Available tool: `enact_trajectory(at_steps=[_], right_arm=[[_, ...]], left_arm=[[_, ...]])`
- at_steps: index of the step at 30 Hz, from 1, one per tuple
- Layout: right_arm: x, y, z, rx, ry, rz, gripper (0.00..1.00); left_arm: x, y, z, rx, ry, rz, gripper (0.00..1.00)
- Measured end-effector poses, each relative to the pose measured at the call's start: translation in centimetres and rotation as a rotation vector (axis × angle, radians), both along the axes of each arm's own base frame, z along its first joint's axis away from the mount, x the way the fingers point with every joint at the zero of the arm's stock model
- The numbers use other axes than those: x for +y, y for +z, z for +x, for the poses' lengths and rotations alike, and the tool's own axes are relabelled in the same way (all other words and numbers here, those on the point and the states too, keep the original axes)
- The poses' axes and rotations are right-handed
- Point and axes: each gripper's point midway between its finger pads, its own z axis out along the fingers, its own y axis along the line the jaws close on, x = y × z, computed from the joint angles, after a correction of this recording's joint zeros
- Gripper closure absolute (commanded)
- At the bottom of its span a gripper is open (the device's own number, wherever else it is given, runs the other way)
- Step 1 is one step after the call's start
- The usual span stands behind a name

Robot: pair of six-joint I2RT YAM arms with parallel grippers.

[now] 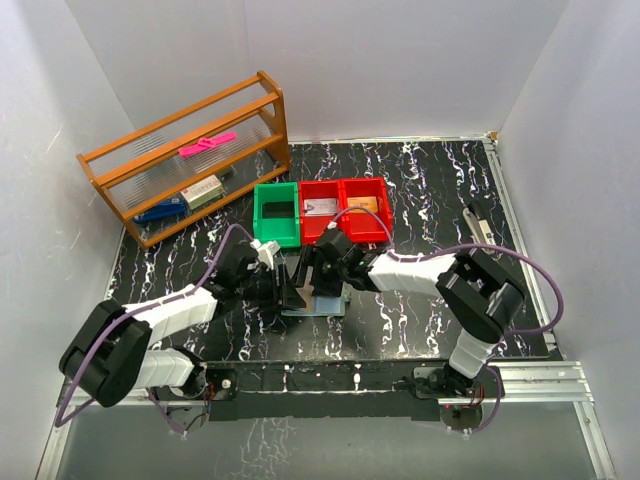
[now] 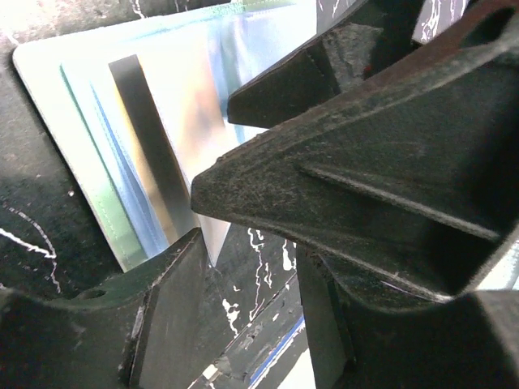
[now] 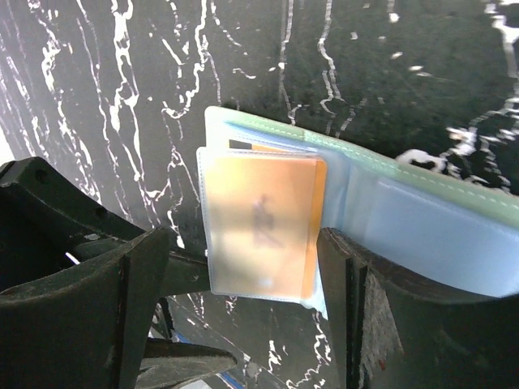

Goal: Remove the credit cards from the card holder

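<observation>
A green plastic bin (image 1: 260, 215) and two red plastic bins (image 1: 340, 200) stand just behind the pale blue bifold card holder (image 1: 318, 306), which lies open on the black marbled tabletop (image 1: 430, 200). The right hand (image 3: 243, 243) is spread around a sleeved orange credit card (image 3: 263, 227). The left hand (image 1: 288, 290) meets the holder's left edge, grip unclear. Bare tabletop lies to the right.

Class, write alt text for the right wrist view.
An open pale blue card holder lies on a black marbled table; its clear sleeve holding an orange card sits between the right gripper's dark fingers.
</observation>
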Motion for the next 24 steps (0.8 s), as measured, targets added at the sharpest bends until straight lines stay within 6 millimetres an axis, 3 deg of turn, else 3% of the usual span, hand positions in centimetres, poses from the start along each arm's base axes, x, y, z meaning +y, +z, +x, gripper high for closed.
enact_trajectory(at_steps=[15,20,24], right_arm=[[-4.9,3.1,1.3,-0.097,-0.147,-0.106,0.23],[-8.3,3.5,1.9,-0.098,-0.225,-0.130,0.28],[-11.1,3.0,1.6,-0.086,-0.273,-0.135,0.40]], left_arm=[[-3.5,0.8,1.3,0.015,-0.075,-0.087,0.47],[-6.3,2.0,2.4,-0.018,-0.125,-0.119,0.44],[-8.2,1.9,2.2,-0.018,-0.172,-0.119,0.44]])
